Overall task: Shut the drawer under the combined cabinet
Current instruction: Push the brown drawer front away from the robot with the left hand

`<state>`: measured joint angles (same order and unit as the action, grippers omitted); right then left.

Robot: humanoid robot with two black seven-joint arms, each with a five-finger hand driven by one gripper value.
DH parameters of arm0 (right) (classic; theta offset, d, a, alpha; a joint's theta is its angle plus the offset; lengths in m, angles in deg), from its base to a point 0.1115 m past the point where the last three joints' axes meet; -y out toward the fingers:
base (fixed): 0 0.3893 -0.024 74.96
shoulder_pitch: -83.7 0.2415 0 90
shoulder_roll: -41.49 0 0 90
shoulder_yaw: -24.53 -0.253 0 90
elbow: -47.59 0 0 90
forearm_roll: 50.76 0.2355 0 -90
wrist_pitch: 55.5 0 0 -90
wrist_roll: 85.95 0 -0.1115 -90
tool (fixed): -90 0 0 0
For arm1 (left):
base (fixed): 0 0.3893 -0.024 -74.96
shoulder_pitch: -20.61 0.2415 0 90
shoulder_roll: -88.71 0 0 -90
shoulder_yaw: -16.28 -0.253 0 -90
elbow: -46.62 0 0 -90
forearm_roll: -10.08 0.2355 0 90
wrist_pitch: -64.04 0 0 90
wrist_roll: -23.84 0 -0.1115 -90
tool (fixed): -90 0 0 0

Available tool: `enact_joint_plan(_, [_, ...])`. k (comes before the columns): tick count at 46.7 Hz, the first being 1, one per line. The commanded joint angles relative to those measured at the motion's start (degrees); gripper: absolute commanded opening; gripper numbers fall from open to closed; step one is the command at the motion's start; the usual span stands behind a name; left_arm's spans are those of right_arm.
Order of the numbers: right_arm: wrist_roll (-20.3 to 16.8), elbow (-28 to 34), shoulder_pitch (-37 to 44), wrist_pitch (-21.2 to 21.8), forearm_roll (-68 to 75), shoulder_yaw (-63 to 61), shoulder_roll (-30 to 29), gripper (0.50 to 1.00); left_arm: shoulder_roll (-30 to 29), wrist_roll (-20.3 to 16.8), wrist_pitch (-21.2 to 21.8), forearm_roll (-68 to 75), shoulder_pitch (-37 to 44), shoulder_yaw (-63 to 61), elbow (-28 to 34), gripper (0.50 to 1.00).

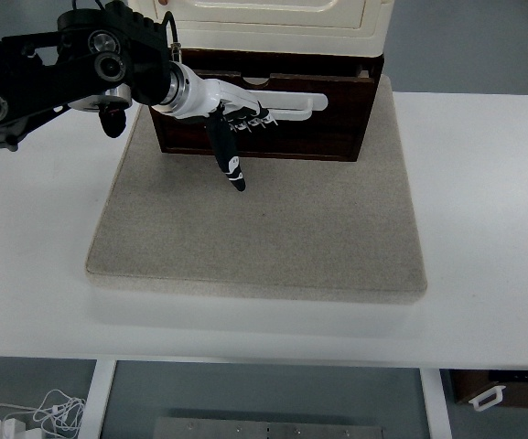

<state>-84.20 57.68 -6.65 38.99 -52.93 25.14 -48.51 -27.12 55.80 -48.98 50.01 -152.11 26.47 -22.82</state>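
**Left hand at the drawer front, cabinet on mat**

Floor, below the table's near edge: white cables and a plug (16, 422) at lower left; a white handle-shaped piece (487, 397) on a dark box at lower right.

Table (483, 274): white, spanning the view.

Mat (264, 238): grey-beige, square, lying flat on the table; its near part is bare.

Drawer (318, 114): dark brown wood, at the mat's far edge, directly under the cabinet. Its front stands out a little toward the camera past the cabinet's face, with a strip of the drawer's top edge showing. A long white handle (296, 102) runs across the front.

Left hand (231, 114): white and black, its arm (53, 73) entering from the upper left. The fingers are extended flat along the drawer front beside the handle, grasping nothing; one black digit points down toward the mat.

Cabinet (282, 23): cream-coloured, sitting on top of the drawer unit, cut off by the top edge.
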Motion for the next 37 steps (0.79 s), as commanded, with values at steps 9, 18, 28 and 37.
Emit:
enact_joint_plan(9, [0.0, -0.1, 0.0, 0.0, 0.0, 0.0, 0.0, 0.952, 0.9, -0.1, 0.5, 0.1, 0.3, 0.0, 1.2, 0.996])
enact_joint_plan(18, [0.0, 0.0, 0.1, 0.0, 0.0, 0.0, 0.0, 0.952, 1.9, -0.5, 1.8, 0.2, 0.5, 0.0, 3.4, 0.996])
enact_joint_plan(28, [0.0, 0.0, 0.1, 0.0, 0.1, 0.0, 0.0, 0.952, 3.3, -1.1, 1.9, 0.2, 0.5, 0.0, 6.8, 0.996])
enact_joint_plan(37, [0.0, 0.0, 0.0, 0.0, 0.0, 0.0, 0.0, 0.952, 4.1, -1.4, 2.0, 0.1, 0.5, 0.0, 7.1, 0.996])
